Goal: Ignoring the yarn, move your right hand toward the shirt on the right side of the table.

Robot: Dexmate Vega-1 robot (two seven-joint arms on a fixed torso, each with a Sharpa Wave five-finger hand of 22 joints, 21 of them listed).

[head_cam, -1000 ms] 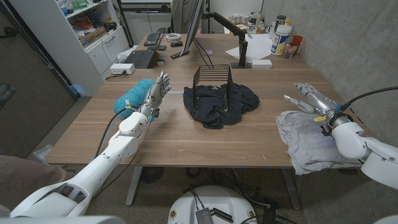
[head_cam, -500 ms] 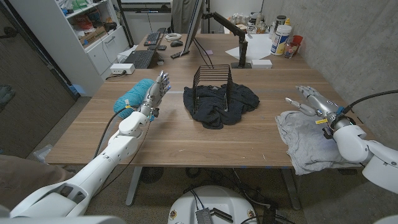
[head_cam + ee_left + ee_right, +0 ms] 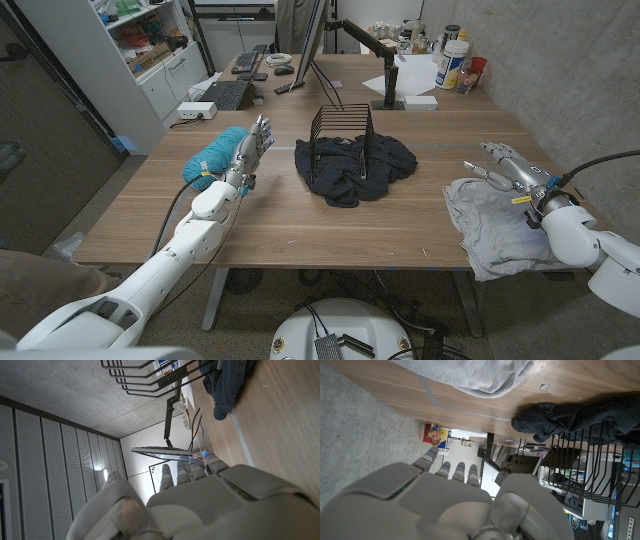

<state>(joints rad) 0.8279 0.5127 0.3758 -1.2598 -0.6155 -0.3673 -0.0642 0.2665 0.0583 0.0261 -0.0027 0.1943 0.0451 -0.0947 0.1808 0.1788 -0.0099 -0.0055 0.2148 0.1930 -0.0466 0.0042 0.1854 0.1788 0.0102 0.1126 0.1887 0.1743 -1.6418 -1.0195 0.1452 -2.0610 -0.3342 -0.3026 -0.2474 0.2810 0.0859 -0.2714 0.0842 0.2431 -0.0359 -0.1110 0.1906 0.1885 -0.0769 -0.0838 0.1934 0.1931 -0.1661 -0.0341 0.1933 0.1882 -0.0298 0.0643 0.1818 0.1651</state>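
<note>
Table [image 3: 300,225]: right hand [image 3: 505,165] over shirt [image 3: 490,215].

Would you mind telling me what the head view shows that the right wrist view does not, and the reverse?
Head view alone: the open left hand, and the whole grey shirt spread on the table's right side, with the open right hand at its far edge. Right wrist view alone: the palm side of that right hand close up. Both share the teal yarn, the grey shirt, the dark garment, the black wire rack and the wooden table.
</note>
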